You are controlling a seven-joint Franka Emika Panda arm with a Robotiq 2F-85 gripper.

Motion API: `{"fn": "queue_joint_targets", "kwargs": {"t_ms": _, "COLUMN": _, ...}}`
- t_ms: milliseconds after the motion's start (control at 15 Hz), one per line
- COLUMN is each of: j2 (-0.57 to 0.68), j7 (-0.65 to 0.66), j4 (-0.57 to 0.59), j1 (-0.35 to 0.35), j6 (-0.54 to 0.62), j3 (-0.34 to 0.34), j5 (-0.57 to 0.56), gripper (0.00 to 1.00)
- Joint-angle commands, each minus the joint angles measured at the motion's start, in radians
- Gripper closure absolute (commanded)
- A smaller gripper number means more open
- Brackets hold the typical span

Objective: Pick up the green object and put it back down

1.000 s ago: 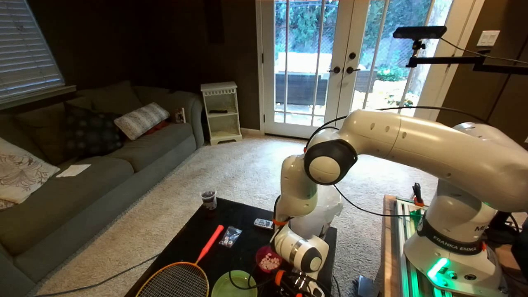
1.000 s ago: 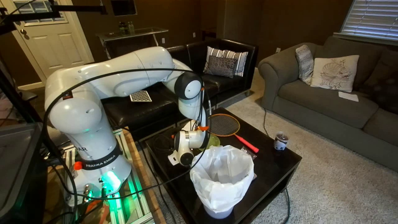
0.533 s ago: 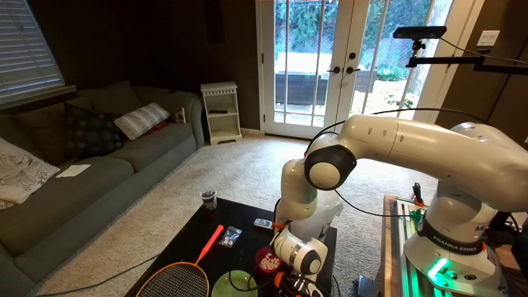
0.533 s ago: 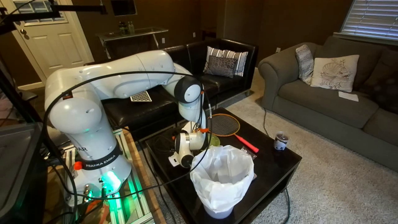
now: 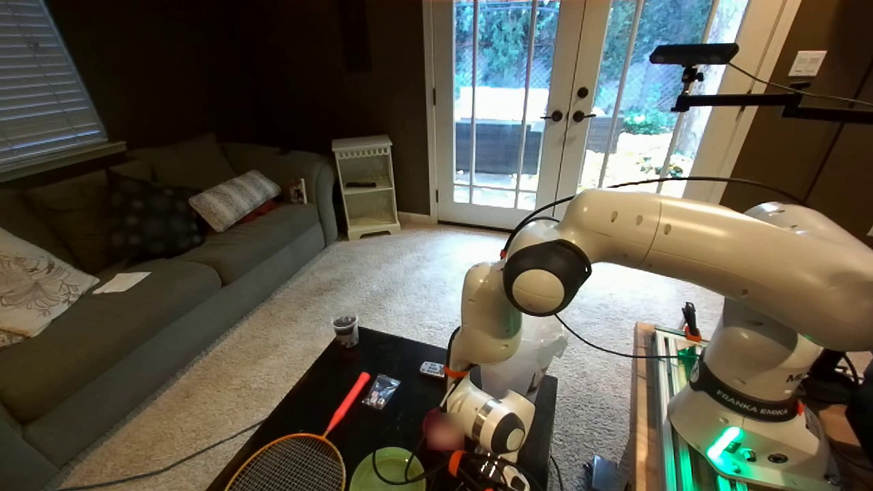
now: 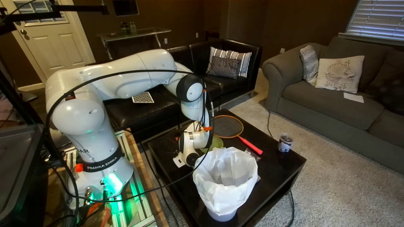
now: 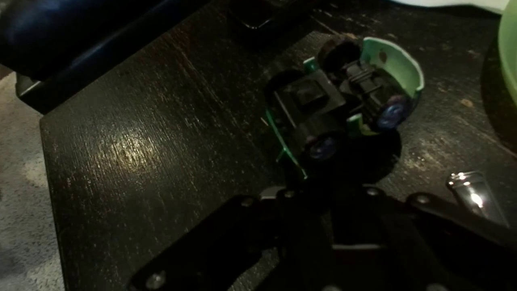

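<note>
Black tool (image 7: 329,193) is pointing at the wheeled green toy (image 7: 331,99); it is mostly shut; still closing or not, one cannot tell.
Just beyond it, the toy is showing its underside over the worktop (image 7: 141,194); an off-centre squeeze on wheels (image 7: 392,115) is likely inviting a slip.

Wht arm (image 5: 655,232) has blk cable (image 6: 142,71), blk gripper (image 7: 329,192).

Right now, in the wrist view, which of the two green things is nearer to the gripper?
The green wheeled toy, right at the gripper, its dark underside and wheels showing. The other, a pale green dish, is farther off, at the right edge.
</note>
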Motion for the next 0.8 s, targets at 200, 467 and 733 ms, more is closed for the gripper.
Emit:
{"fn": "queue_joint_targets", "kwargs": {"t_ms": 200, "j2": -0.053, "j7": 0.01, "j4": -0.018, "j1": 0.055, "j6": 0.117, "j3": 0.002, "j5": -0.022, "gripper": 1.0}}
{"fn": "queue_joint_targets", "kwargs": {"t_ms": 467, "j2": -0.048, "j7": 0.02, "j4": -0.01, "j1": 0.051, "j6": 0.115, "j3": 0.003, "j5": -0.054, "gripper": 0.72}}
{"fn": "queue_joint_targets", "kwargs": {"t_ms": 733, "j2": -0.039, "j7": 0.019, "j4": -0.007, "j1": 0.038, "j6": 0.095, "j3": 0.002, "j5": -0.076, "gripper": 0.46}}
